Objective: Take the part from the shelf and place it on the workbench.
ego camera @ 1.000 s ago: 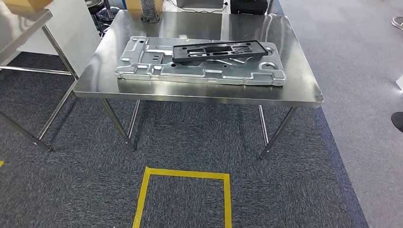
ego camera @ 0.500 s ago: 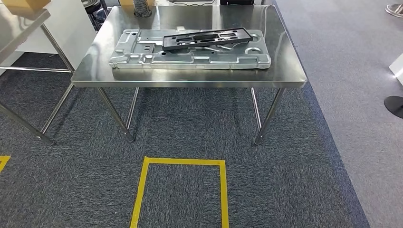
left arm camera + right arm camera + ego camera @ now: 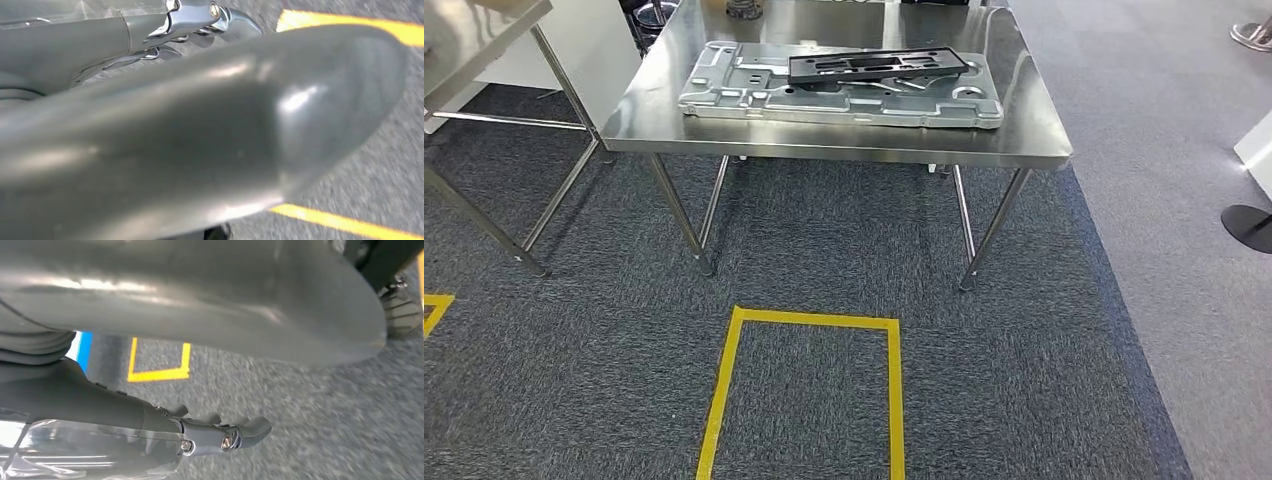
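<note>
A black rectangular frame part (image 3: 876,65) lies flat on a large silver stamped metal plate (image 3: 754,95), which rests on the steel workbench (image 3: 1029,130) ahead of me in the head view. My left hand (image 3: 200,150) hangs over the dark carpet, thick grey thumb in front and its fingers (image 3: 220,20) stretched out with nothing in them. My right hand (image 3: 200,300) also hangs above the carpet, and its fingers (image 3: 225,437) are straight and hold nothing.
A yellow taped square (image 3: 804,400) marks the carpet between me and the workbench. A second steel table (image 3: 484,25) stands at the left, with a white cabinet (image 3: 594,40) behind it. A black round base (image 3: 1249,225) sits on the lighter floor at the right.
The whole head view has shifted: the workbench now sits higher in the picture and more carpet shows in front. The black part and the plate lie as before.
</note>
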Available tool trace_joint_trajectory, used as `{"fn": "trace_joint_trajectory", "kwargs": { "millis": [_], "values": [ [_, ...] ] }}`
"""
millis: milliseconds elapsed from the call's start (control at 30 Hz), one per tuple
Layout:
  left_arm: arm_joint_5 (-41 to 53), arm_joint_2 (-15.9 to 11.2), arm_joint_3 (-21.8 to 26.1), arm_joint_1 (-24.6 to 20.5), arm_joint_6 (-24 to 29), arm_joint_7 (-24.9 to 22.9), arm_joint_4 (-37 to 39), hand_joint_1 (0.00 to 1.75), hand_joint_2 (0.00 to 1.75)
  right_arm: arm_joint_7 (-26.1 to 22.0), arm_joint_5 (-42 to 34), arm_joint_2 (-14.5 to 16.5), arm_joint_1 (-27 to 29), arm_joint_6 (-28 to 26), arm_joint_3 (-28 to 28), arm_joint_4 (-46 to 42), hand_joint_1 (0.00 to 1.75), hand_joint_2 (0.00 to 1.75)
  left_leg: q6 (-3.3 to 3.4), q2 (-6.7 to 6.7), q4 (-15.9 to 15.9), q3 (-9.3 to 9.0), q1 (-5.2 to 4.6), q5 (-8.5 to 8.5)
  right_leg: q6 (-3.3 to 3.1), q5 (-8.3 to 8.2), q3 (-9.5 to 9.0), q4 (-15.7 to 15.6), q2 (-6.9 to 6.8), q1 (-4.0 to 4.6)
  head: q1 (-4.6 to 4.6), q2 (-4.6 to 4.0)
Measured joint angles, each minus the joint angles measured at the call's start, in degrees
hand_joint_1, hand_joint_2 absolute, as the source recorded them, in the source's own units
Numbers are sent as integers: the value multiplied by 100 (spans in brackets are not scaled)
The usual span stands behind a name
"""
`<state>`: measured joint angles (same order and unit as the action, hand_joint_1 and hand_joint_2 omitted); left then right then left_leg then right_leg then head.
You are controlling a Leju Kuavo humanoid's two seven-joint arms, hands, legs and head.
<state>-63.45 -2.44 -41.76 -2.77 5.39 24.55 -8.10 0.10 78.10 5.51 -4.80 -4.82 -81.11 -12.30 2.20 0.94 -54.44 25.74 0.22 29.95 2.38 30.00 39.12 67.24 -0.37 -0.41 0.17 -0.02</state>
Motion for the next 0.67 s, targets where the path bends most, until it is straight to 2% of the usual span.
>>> {"fn": "trace_joint_trajectory", "kwargs": {
  "millis": [33, 67, 100, 133, 200, 233, 267, 300, 367, 433, 500, 567, 633, 667],
  "values": [
    [-10, -1, -3, 4, 11, -28, 1, 0, 131, 3, -3, 0, 2, 10, -8, 1, 0, 0, 2, 1, -12, 47, -7, -29, 21, 183, 124, 369, 3, -13, -1, 0],
    [-18, -1, -7, 10, 14, -46, 1, 0, 175, 5, -7, -1, 2, 24, -16, 1, 0, 0, 0, 1, -28, 91, -13, -51, 33, 270, 173, 592, 4, -22, -2, 0],
    [-22, -1, -13, 15, 14, -56, 1, 0, 175, 5, -14, -2, 2, 39, -24, 2, 0, 0, -4, 0, -49, 125, -17, -64, 35, 241, 102, 583, 4, -28, -1, 0],
    [-22, 1, -18, 17, 14, -61, 0, 0, 175, 5, -23, -3, 1, 55, -30, 2, 0, 44, -9, -2, -69, 148, -19, -72, 24, 119, -87, 335, 4, -31, -2, 0],
    [-23, 12, -28, 13, 13, -63, -1, 0, 175, 5, -39, -14, -2, 72, -35, 2, 0, 131, -29, -4, -97, 168, -28, -75, -38, -177, -631, -532, 3, -16, 0, 0],
    [-24, 16, -35, 8, 12, -60, -1, 0, 175, 6, -45, -20, -6, 83, -36, 2, 0, 175, -50, -4, -109, 178, -36, -76, -76, -257, -816, -866, 2, -2, -3, 0],
    [-27, 20, -45, 3, 11, -54, -1, 0, 131, 7, -54, -25, -8, 102, -38, 2, 0, 175, -77, -2, -117, 190, -41, -79, -112, -283, -911, -1057, 2, 15, -3, 1],
    [-31, 22, -56, -2, 8, -45, -1, 0, 87, 16, -62, -29, -9, 127, -41, 2, 0, 175, -106, 1, -121, 204, -44, -84, -139, -269, -922, -1113, 1, 30, -5, 1],
    [-43, 21, -74, -8, 0, -20, -1, 0, 87, 47, -75, -30, -3, 167, -47, 2, 0, 175, -108, 1, -131, 221, -46, -87, -144, -294, -899, -1134, 3, 29, -7, 2],
    [-54, 22, -83, -11, -5, 3, -1, 0, 175, 85, -78, -32, 1, 175, -50, 2, 0, 175, -109, -2, -135, 232, -44, -90, -144, -302, -892, -1143, 4, 31, -8, 1],
    [-68, 23, -91, -16, -6, 19, -1, 0, 175, 81, -89, -34, -4, 176, -52, 2, 0, 87, -141, -4, -131, 237, -29, -98, -169, -296, -888, -1134, 4, 49, -8, 1],
    [-88, 23, -98, -24, -9, 27, -1, 0, 175, 29, -113, -37, -12, 196, -55, 2, 0, 87, -154, -4, -129, 239, -19, -100, -187, -295, -886, -1127, 3, 60, -8, 1],
    [-128, 23, -101, -27, -17, 27, -1, 0, 175, -31, -147, -39, -15, 243, -62, 2, 0, 175, -166, -5, -129, 238, -14, -104, -195, -295, -883, -1119, 3, 64, -8, 0],
    [-143, 23, -101, -27, -21, 27, -1, 0, 175, -48, -158, -39, -16, 259, -64, 2, 0, 175, -170, -5, -129, 238, -14, -106, -196, -295, -882, -1117, 3, 65, -7, 0]
  ]
}}
